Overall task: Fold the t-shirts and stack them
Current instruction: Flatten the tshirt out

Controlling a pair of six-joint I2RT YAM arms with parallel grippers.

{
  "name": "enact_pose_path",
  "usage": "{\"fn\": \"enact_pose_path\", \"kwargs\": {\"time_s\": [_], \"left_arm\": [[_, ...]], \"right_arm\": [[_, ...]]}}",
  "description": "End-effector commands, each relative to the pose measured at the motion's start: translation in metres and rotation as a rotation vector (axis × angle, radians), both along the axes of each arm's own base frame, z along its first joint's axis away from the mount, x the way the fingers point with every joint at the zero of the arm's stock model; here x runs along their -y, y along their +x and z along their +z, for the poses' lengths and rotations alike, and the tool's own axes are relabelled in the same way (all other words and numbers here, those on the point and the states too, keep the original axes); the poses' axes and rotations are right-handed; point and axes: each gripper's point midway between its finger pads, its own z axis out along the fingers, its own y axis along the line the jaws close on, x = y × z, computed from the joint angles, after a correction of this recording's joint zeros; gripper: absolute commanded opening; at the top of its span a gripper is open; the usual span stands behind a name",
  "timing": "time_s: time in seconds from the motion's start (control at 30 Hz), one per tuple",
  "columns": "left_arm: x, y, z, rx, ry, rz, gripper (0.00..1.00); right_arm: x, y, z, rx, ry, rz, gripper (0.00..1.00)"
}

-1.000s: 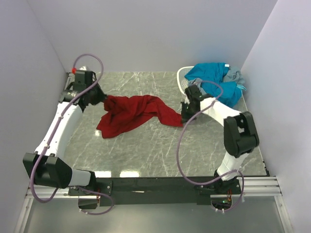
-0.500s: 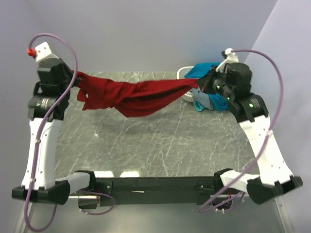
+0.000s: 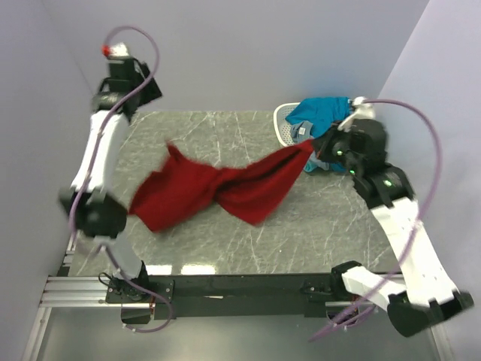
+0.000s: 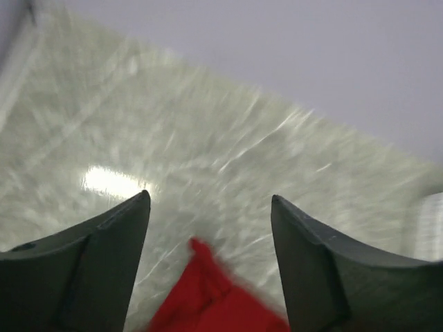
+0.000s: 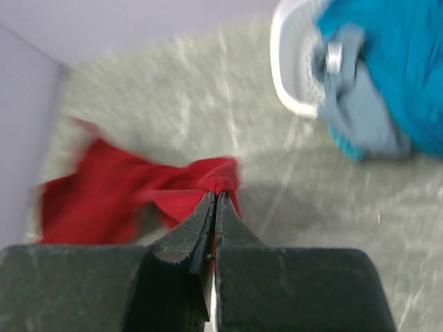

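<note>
Left gripper (image 4: pixel 210 207) open, empty; right gripper (image 5: pixel 214 200) clamped on red shirt (image 3: pixel 203 197) corner, so grab its left end, untwist, spread flat.

- Red shirt (image 3: pixel 210 192): plain dark red, no pattern.
- Teal shirt (image 3: pixel 319 111): solid teal-blue.
- Grey shirt (image 5: pixel 360 117): pale blue-grey.
- Basket (image 3: pixel 282 124): white, dotted with small holes.
- Worktop (image 3: pixel 225 135): grey-green marble look with thin white veins.
- Left tool (image 4: pixel 208 200) and right tool (image 5: pixel 214 197): black.
- Left arm (image 3: pixel 94 162) and right arm (image 3: pixel 409 226): white links, black joints.
- Cables (image 3: pixel 432 143): dull purple.
- Walls (image 3: pixel 248 53): pale lavender.
</note>
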Motion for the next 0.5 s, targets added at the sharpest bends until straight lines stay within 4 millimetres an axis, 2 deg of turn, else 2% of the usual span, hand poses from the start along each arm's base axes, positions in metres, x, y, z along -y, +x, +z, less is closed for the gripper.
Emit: {"fn": "enact_pose_path", "kwargs": {"time_s": [0.0, 0.03, 0.07, 0.1, 0.13, 0.17, 0.2, 0.23, 0.27, 0.3, 0.33, 0.47], "left_arm": [[0.0, 0.008, -0.046, -0.163, -0.001, 0.006, 0.77], [0.001, 0.003, -0.064, -0.199, -0.001, 0.001, 0.77], [0.003, -0.002, -0.071, -0.202, -0.008, 0.0, 0.78], [0.003, -0.01, -0.06, -0.157, -0.019, 0.004, 0.78], [0.001, -0.027, -0.099, -0.243, -0.018, 0.015, 0.77], [0.0, -0.042, -0.1, -0.241, -0.034, 0.028, 0.74], [-0.001, -0.053, -0.113, -0.272, -0.043, 0.038, 0.72], [-0.002, -0.074, -0.15, -0.364, -0.047, 0.051, 0.7], [0.003, -0.084, -0.161, -0.388, -0.081, 0.048, 0.68], [0.007, -0.096, -0.162, -0.384, -0.103, 0.037, 0.67], [0.01, -0.111, -0.186, -0.436, -0.118, 0.034, 0.66], [0.01, -0.137, -0.213, -0.511, -0.115, 0.08, 0.63]], "right_arm": [[-0.002, 0.017, -0.052, -0.123, 0.0, -0.04, 0.0], [-0.005, 0.017, -0.061, -0.144, 0.002, -0.03, 0.0], [-0.005, 0.017, -0.069, -0.161, 0.004, -0.031, 0.0], [-0.006, 0.017, -0.083, -0.185, 0.005, -0.031, 0.0], [-0.007, 0.016, -0.09, -0.2, 0.007, -0.029, 0.0], [-0.008, 0.015, -0.1, -0.22, 0.004, -0.026, 0.0], [-0.008, 0.016, -0.103, -0.226, 0.008, -0.029, 0.0], [-0.008, 0.016, -0.111, -0.246, 0.001, -0.031, 0.0], [-0.009, 0.016, -0.113, -0.251, 0.002, -0.028, 0.0], [-0.009, 0.016, -0.118, -0.26, 0.0, -0.027, 0.0], [-0.009, 0.018, -0.122, -0.272, -0.005, -0.027, 0.0], [-0.016, 0.02, -0.129, -0.291, 0.002, 0.003, 0.0]]}}
